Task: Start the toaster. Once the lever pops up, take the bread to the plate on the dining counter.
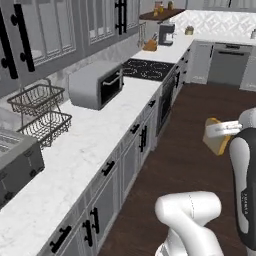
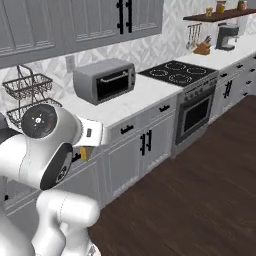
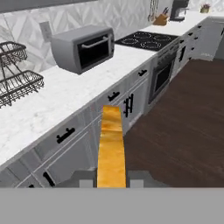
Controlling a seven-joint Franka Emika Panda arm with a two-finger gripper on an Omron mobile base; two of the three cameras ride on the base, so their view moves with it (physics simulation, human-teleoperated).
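Hand view: fingers [image 3: 111, 180] clenched on bread [image 3: 111, 148], slice edge-on, held in air above dark wood floor [image 3: 183, 131]. Left base view: toaster [image 1: 17, 162] on worktop [image 1: 95, 145] at near left, wire basket rack [image 1: 40, 112] beyond, toaster oven [image 1: 96, 84] farther, cooktop [image 1: 145, 69] farthest.

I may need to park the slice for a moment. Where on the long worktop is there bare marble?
The widest bare patch runs along the worktop's front edge, between the toaster and the toaster oven. Another lies between the toaster oven and the cooktop. It is crowded at the back, by the wire basket rack. The gripper holds the bread over the floor.
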